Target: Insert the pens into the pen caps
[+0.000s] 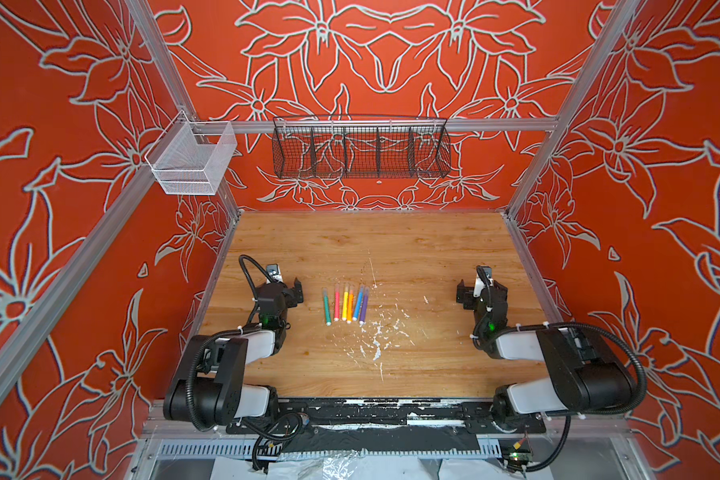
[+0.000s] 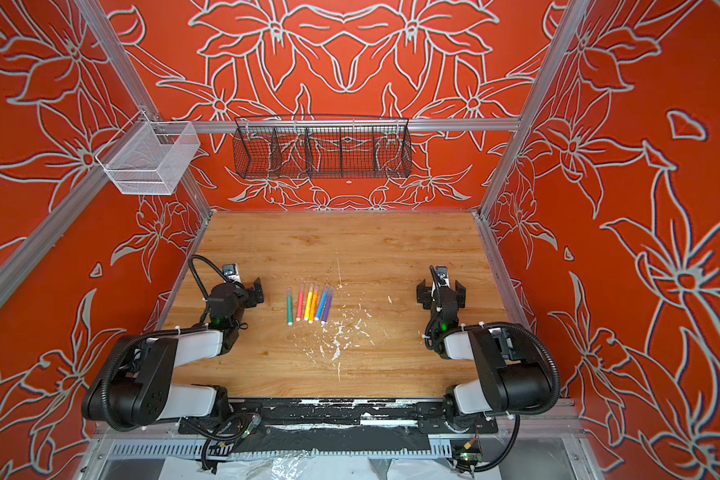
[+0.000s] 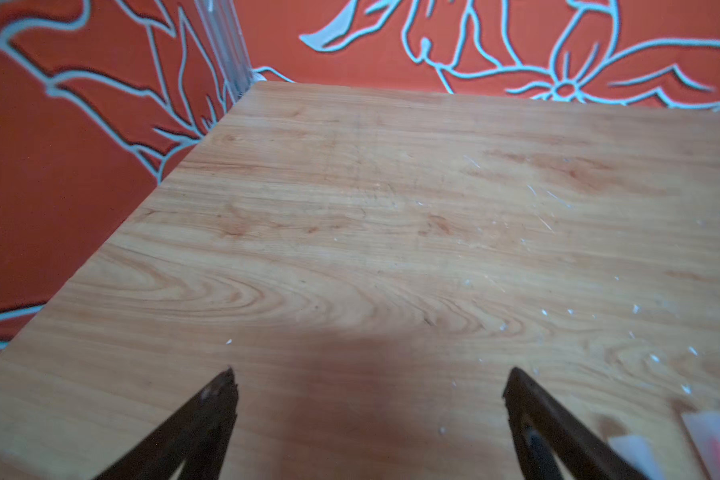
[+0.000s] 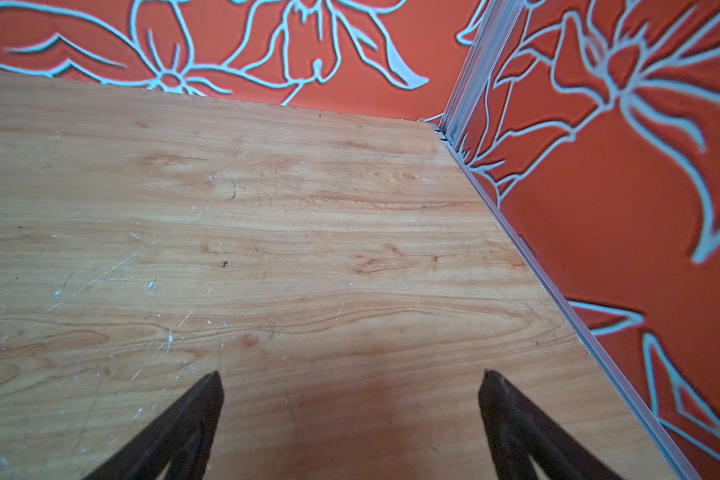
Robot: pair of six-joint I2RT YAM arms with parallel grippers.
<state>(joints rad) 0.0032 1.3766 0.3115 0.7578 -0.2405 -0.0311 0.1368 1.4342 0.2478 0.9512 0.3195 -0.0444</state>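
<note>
Both arms sit folded low at the sides of the worktop (image 1: 391, 249). The left end effector (image 3: 368, 384) and right end effector (image 4: 352, 386) are released wide and empty. Six pens (image 1: 346, 305) lie in a row mid-worktop, nearer the left arm. Only the left wrist view shows the clear pen caps (image 3: 709, 436) up close, blurred, with pink-red inside one.

Pen caps (image 3: 705, 436) showed only as blur in left wrist view, cut by edge. Pens (image 1: 345, 304) too small in top views; cap seating couldn't be told. Left gripper (image 3: 371, 382), right gripper (image 4: 350, 382): mostly out of frame.
</note>
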